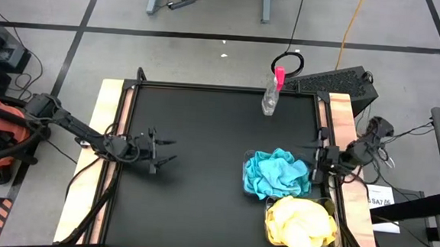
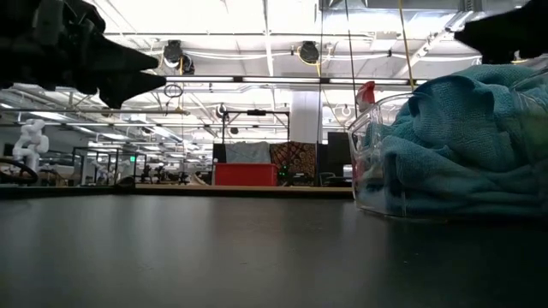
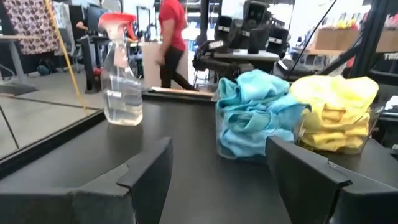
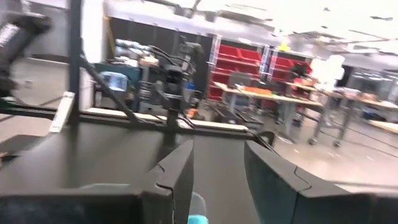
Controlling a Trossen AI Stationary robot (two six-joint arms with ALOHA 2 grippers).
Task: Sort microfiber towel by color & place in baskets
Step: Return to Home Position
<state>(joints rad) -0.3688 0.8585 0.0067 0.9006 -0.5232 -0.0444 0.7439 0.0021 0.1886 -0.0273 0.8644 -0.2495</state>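
Observation:
A heap of blue microfiber towels (image 1: pixel 276 174) fills one clear basket (image 3: pixel 235 148) at the table's right. A heap of yellow towels (image 1: pixel 299 224) fills the second basket (image 3: pixel 375 127), nearer the front right corner. My left gripper (image 1: pixel 168 151) hovers open over the left half of the table, pointing level toward the baskets, its fingers (image 3: pixel 146 171) bare. My right gripper (image 1: pixel 315 161) hangs at the table's right edge, just beside the blue heap. It is open with nothing between its fingers (image 4: pixel 180 168).
A clear spray bottle with a pink top (image 1: pixel 272 92) stands at the table's far edge, right of the middle. A black frame and wooden strips (image 1: pixel 105 132) border the table. Beyond it a person in red (image 3: pixel 171 37) walks past.

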